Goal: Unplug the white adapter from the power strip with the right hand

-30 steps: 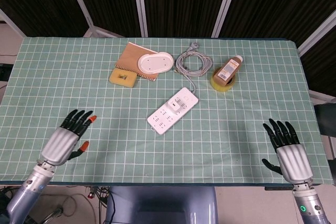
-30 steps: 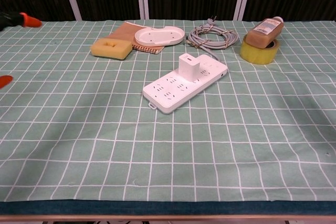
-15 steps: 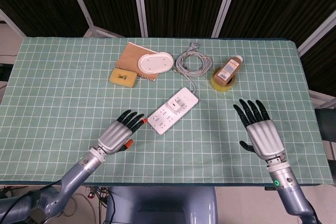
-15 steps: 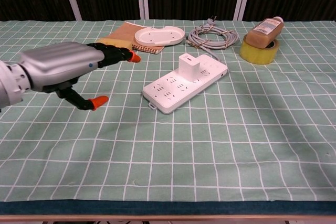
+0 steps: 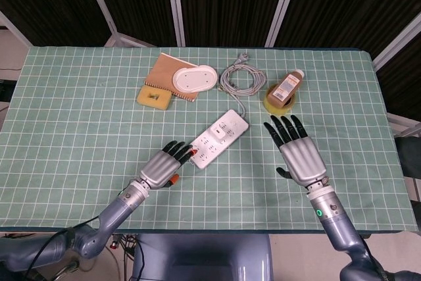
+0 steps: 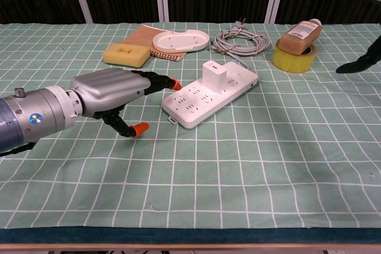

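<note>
Head view shows the right hand [image 5: 301, 154] spread wide and holding nothing, hovering just right of the power strip [image 5: 217, 137], apparently lined up to reach for the bottle on the tape roll; the white adapter [image 5: 224, 133] sits plugged in near the strip's cord end. Left of the strip, the left hand [image 5: 164, 166] lies flat and open, fingertips [image 6: 174, 84] at its near end, probably to steady it.

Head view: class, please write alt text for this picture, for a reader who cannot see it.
A white adapter sits plugged into a white power strip lying diagonally on a green checked cloth. The left hand reaches its fingertips to the strip's near end, and the open right hand hovers to its right. Behind lie a coiled cable, bottle, sponge and notebook.
</note>
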Tool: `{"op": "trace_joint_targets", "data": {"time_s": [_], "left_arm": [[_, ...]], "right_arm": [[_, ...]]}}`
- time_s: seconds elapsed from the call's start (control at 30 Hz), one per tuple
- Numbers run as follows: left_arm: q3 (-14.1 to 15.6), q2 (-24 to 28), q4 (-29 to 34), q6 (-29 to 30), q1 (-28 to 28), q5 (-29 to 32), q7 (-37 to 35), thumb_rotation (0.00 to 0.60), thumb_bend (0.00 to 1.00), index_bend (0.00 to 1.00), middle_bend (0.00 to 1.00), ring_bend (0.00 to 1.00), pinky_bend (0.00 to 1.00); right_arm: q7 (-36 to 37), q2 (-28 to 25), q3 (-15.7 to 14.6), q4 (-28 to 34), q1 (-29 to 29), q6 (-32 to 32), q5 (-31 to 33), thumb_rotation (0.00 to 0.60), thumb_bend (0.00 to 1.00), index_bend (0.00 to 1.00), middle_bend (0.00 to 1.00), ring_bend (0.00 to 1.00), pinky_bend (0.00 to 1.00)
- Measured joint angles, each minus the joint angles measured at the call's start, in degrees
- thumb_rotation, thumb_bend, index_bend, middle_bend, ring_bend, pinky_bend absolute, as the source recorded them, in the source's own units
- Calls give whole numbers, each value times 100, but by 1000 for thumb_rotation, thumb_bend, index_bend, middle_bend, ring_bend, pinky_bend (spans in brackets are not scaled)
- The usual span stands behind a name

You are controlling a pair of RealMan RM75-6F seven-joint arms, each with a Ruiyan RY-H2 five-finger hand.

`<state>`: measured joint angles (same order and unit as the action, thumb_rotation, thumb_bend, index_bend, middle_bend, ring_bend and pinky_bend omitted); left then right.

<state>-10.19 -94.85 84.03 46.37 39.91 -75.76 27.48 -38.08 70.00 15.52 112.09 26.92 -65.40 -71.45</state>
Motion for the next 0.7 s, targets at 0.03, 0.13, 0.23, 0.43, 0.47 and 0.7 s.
{"op": "trace_joint_targets", "data": {"time_s": [0.03, 0.13, 0.23, 0.43, 0.47, 0.7], "left_arm": [[6, -42, -60, -20, 32, 5, -23, 600, 399, 77, 42, 2, 97], [27, -172, -225, -84, 133, 11, -134, 600, 399, 78, 42, 2, 97], [63, -250, -322, -135, 192, 6, -216, 600, 399, 80, 42, 2, 98], [143, -404, -563, -185, 277, 0, -385, 600, 399, 83, 42, 2, 99], [153, -434, -606, -187, 293, 0, -420, 600, 399, 83, 42, 2, 99], [194, -569, -798, -206, 398, -5, -573, 600, 399, 85, 42, 2, 98]], "right_arm": [[-98, 35, 36, 35, 75, 26, 99, 600, 133, 0, 0, 0, 0], [-356, 128, 111, 125, 248, 79, 371, 600, 133, 0, 0, 0, 0], [-509, 197, 155, 171, 366, 115, 559, 600, 133, 0, 0, 0, 0], [-792, 409, 275, 207, 717, 217, 1181, 600, 133, 0, 0, 0, 0], [-843, 451, 297, 204, 788, 237, 1294, 600, 133, 0, 0, 0, 0], [-1242, 787, 456, -145, 1505, 486, 1978, 600, 133, 47, 44, 20, 37]]}}
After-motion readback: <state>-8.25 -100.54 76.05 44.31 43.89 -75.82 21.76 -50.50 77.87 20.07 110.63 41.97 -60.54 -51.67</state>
